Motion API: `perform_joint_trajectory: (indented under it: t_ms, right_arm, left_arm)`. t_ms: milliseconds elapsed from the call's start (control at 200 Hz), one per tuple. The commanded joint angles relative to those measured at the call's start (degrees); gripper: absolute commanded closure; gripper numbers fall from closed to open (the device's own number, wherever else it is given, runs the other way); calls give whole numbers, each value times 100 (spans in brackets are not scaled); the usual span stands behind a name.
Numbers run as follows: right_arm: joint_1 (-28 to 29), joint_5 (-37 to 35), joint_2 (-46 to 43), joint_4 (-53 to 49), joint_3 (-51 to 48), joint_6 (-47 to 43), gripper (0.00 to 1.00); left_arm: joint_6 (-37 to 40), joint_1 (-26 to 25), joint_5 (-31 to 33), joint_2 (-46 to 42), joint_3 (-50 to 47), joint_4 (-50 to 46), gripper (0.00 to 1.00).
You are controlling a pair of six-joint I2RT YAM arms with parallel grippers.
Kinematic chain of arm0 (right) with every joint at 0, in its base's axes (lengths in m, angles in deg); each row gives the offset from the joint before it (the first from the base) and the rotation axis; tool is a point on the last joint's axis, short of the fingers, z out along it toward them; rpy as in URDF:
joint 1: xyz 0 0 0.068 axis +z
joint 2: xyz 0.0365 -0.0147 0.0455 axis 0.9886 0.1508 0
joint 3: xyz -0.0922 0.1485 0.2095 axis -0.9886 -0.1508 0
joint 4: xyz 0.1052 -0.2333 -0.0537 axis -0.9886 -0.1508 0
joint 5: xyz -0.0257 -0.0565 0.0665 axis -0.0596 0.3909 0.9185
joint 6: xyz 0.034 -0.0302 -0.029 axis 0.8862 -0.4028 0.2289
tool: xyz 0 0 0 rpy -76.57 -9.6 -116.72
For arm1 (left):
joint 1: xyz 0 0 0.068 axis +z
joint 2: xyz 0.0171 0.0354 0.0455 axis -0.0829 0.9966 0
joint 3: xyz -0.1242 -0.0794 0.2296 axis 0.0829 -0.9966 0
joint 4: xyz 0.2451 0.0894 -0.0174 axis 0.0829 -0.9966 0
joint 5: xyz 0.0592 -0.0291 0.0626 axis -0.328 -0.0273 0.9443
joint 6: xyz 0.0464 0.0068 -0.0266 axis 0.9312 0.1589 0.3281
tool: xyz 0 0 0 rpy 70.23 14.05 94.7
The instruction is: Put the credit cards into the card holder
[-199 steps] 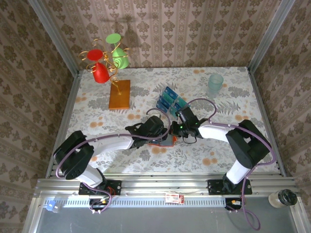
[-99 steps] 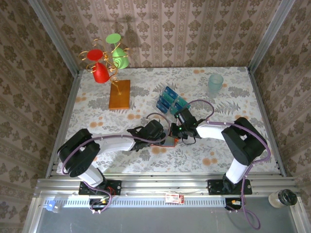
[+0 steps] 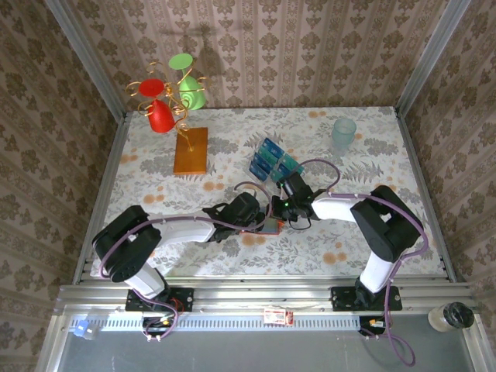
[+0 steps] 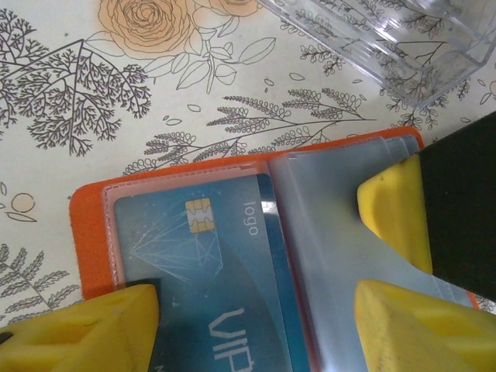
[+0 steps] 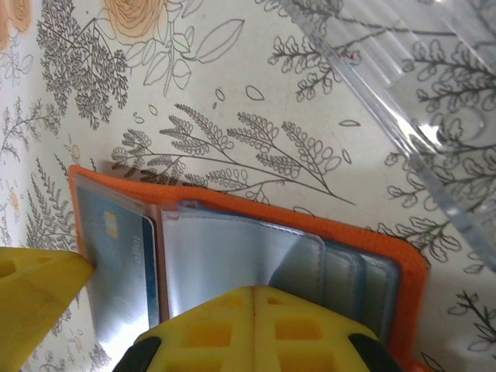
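The card holder [image 4: 91,217] is seen lying open and flat on the flowered table [image 3: 364,232], near its middle and just in front of a clear plastic stand [image 4: 387,39]. One blue card [image 4: 194,256], marked with a chip and the letters VIP, is tucked under the clear pocket of the holder's left leaf. The other credit cards [image 3: 271,163], blue and teal, are lodged in the stand beyond it.

The left gripper [image 4: 256,302] is held with its jaws well apart and nothing is clasped between them. One yellow finger [image 4: 101,325] is set on the leaf with the card, and the other is set on the leaf of clear sleeves.

The right gripper [image 5: 254,306] is closed, its two fingers pressed together, and it is laid against the clear sleeves of the right leaf. Whether a sleeve is pinched between them cannot be told.

From above, the two grippers are seen close together over the holder, each reaching in from its own side.
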Motion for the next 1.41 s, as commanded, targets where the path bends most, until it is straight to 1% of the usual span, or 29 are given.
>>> perform_joint_trajectory:
  t_ms: [0, 320, 375, 450, 510, 585, 685, 790, 850, 915, 1215, 1400]
  right_arm:
    - [67, 66, 184, -77, 109, 73, 98]
    - [76, 143, 196, 11, 127, 172, 98]
    - [71, 150, 182, 20, 127, 170, 98]
    - [68, 175, 136, 11, 144, 170, 98]
    - [72, 181, 71, -19, 163, 162, 97]
    - [45, 172, -99, -74, 167, 139, 92]
    - [14, 32, -437, -169, 120, 151, 79]
    - [14, -213, -758, -282, 11, 210, 69]
    - [14, -305, -842, -318, -47, 251, 63]
    - [14, -324, -841, -338, -75, 252, 58]
    - [14, -371, -530, -230, -141, 331, 57]
    - [14, -409, -501, -158, -240, 367, 52]
  left_arm:
    - [137, 13, -20, 126, -106, 91, 31]
    - [201, 22, 45, 331, -106, -2, 32]
    - [195, 22, 57, 357, -115, -11, 34]
    - [208, 22, 47, 389, -121, -25, 38]
    - [199, 13, 47, 399, -131, -15, 39]
    - [190, 17, 41, 410, -141, 3, 40]
    - [168, 13, 40, 415, -150, 6, 41]
    - [155, 13, 40, 417, -158, 9, 41]
    - [146, 13, 33, 425, -167, 34, 41]
    - [137, 13, 36, 420, -172, 41, 41]
    - [137, 1, 44, 435, -159, 40, 41]
    - [127, 0, 44, 443, -159, 47, 41]
